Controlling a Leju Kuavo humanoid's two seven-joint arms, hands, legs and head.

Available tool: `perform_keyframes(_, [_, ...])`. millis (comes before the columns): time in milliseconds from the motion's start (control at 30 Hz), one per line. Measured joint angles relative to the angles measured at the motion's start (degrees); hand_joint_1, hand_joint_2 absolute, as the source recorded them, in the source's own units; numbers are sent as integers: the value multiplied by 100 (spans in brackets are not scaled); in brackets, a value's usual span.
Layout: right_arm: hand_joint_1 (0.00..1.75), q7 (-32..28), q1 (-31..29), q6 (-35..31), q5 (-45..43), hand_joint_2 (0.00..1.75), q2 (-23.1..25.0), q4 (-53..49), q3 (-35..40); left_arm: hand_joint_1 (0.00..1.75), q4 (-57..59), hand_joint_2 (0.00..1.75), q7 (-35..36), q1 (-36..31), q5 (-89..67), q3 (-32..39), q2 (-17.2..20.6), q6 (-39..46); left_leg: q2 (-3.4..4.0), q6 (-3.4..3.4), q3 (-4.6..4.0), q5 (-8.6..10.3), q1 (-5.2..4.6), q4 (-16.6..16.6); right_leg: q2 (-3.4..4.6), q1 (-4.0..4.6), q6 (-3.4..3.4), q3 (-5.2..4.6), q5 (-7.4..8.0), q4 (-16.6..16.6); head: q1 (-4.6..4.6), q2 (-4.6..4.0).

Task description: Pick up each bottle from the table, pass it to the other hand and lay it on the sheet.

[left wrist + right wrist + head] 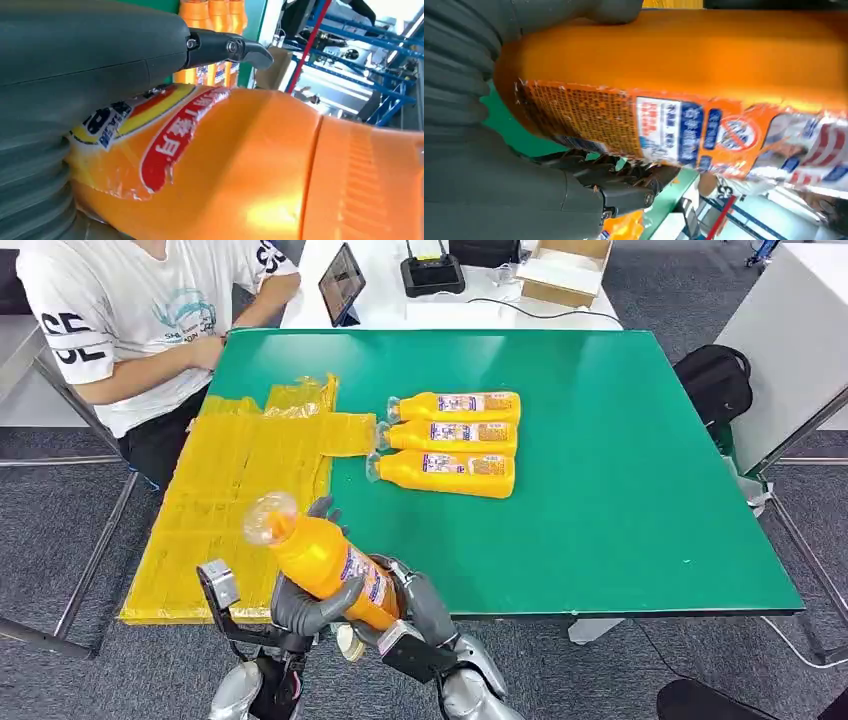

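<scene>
An orange bottle (320, 560) with a clear cap is in the air over the table's front edge, cap tilted up and to the left, just right of the yellow sheet (235, 490). My left hand (305, 605) is open around its middle from below; the thumb (90, 65) lies across the label of the bottle (260, 165). My right hand (420, 602) grips its base end, and the bottle (704, 65) sits between that thumb and the dark fingers (624, 185). Three more orange bottles (450, 436) lie side by side on the green table (620, 460), caps towards the sheet.
A person in a white shirt (130, 310) sits at the table's far left corner, by the sheet. Behind the green table a white table carries a tablet (342, 282), a black device (432, 272) and a cardboard box (565, 268). A black backpack (715, 380) lies on the floor at the right.
</scene>
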Motion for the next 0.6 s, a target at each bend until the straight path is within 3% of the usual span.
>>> perform_keyframes(33, [175, 2, -8, 7, 0, 175, 2, 24, 7, 30, 17, 175, -13, 0, -20, 0, 2, 0, 1, 0, 0, 0, 0, 0, 0, 0, 0, 0, 0, 0, 2, 0])
perform_keyframes(67, [175, 4, -9, 9, 0, 175, 2, 42, 11, 175, 28, 175, -28, 0, -76, 0, 4, 4, 0, 0, 0, 0, 0, 0, 0, 0, 0, 0, 0, 0, 2, 0])
perform_keyframes(600, [175, 77, -23, 107, -28, 175, 48, 134, 22, 175, 35, 175, -369, -4, -1191, -85, 26, 599, 0, 0, 0, 0, 0, 0, 0, 0, 0, 0, 0, 0, 2, 0])
